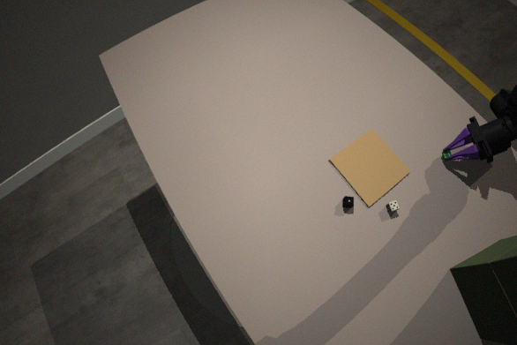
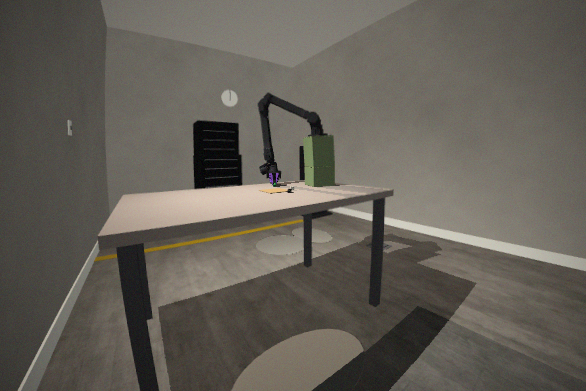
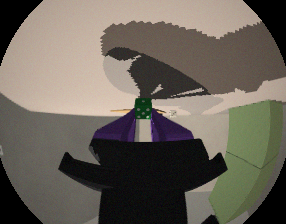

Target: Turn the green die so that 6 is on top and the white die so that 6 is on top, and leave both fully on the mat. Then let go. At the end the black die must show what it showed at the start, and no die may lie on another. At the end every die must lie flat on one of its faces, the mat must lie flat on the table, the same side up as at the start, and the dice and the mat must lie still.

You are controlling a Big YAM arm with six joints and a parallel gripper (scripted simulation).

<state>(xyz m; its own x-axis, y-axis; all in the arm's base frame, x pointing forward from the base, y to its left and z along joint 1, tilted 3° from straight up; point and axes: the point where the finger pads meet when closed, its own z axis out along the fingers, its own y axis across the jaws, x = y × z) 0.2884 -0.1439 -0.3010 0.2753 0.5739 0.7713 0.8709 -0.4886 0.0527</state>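
Observation:
My gripper (image 1: 447, 154) (image 3: 143, 112) (image 2: 273, 183) is shut on the small green die (image 1: 445, 155) (image 3: 143, 107) and holds it on the table, to the right of the tan mat (image 1: 370, 166) (image 2: 272, 191). I cannot read the die's top face. The black die (image 1: 348, 202) lies on the table just off the mat's front corner, one pip showing on top. The white die (image 1: 393, 206) lies on the table to the right of that corner, off the mat, with several pips showing on top.
A green box (image 1: 490, 283) (image 2: 319, 160) (image 3: 250, 156), the arm's base, stands at the table's near right. The table edge (image 1: 185, 239) runs along the left. A black shelf (image 2: 216, 153) stands by the far wall.

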